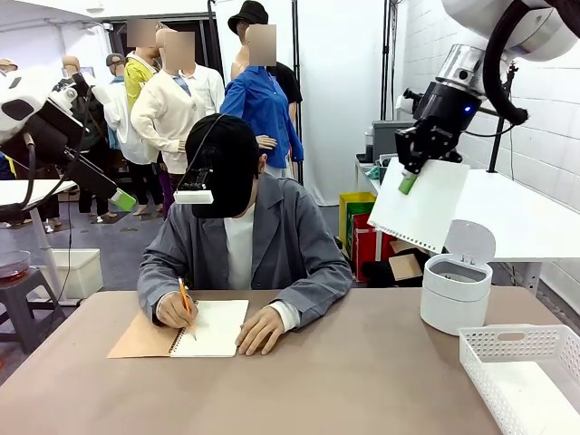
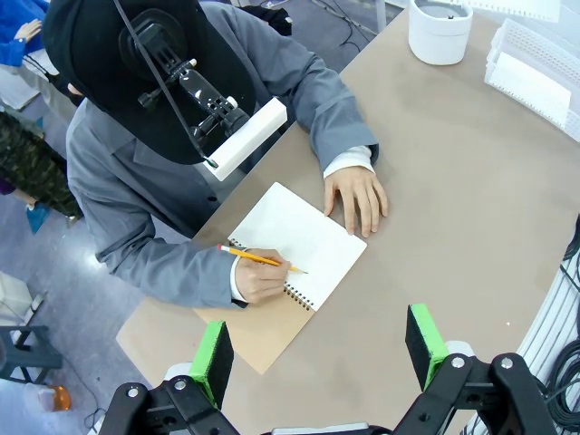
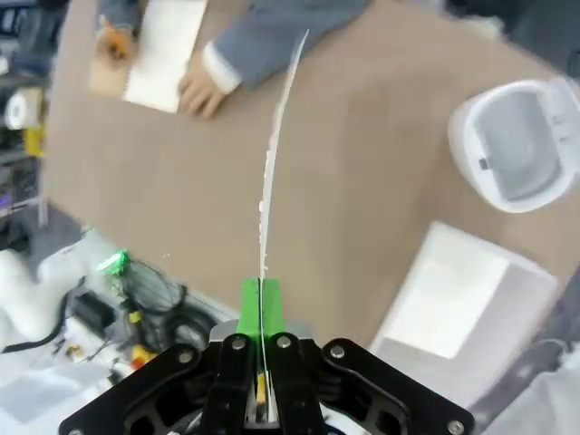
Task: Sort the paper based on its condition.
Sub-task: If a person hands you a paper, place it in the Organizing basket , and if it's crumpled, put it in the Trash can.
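High at the right, my right gripper is shut on the top edge of a flat white sheet of paper, which hangs in the air with its row of holes along the lower edge. In the right wrist view the paper appears edge-on, pinched between the closed green pads of that gripper. My left gripper is raised at the far left, away from the table. Its wrist view shows this gripper open and holding nothing, with the person's notebook in view beyond its fingers.
A person at the far side writes with a pencil in a spiral notebook with a tan cover. A round white bin with its lid up stands at the right. A white perforated basket with white paper inside sits at the front right corner.
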Robot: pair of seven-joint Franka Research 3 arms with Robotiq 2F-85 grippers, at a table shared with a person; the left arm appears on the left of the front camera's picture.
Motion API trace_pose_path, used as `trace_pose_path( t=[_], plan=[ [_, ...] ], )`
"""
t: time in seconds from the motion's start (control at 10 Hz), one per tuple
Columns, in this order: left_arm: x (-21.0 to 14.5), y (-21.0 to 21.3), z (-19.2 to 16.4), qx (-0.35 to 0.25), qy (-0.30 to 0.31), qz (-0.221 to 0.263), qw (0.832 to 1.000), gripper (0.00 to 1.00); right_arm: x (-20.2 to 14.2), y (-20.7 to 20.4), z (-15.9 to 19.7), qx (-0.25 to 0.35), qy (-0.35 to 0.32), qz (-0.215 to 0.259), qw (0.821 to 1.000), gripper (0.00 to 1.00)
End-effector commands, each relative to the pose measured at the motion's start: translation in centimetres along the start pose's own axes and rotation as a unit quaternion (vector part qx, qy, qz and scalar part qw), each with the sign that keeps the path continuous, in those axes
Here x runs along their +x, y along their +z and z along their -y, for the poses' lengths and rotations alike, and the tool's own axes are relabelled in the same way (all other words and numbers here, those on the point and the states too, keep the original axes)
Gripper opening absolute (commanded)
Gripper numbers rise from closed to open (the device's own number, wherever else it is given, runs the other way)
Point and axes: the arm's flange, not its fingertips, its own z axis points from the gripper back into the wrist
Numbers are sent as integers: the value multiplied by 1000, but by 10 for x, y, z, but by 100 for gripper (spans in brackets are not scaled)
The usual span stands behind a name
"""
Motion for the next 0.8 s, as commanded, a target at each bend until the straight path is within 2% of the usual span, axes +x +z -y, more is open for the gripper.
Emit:
trace_pose_path(
  t=[0.0,0.2,0.3,0.4,0.7],
  plan=[
    [0,1,0,-5,3,-1,1000,100,-23,-2,15,-58,12,29,998,0],
    [0,1,0,-5,3,-1,1000,100,-37,8,28,-104,-11,62,993,0],
    [0,1,0,-5,3,-1,1000,100,-31,9,29,-58,-59,72,994,0],
    [0,1,0,-5,3,-1,1000,100,-24,16,22,-81,2,40,996,0],
    [0,1,0,-5,3,-1,1000,100,-24,16,22,-81,2,40,996,0]
  ],
)
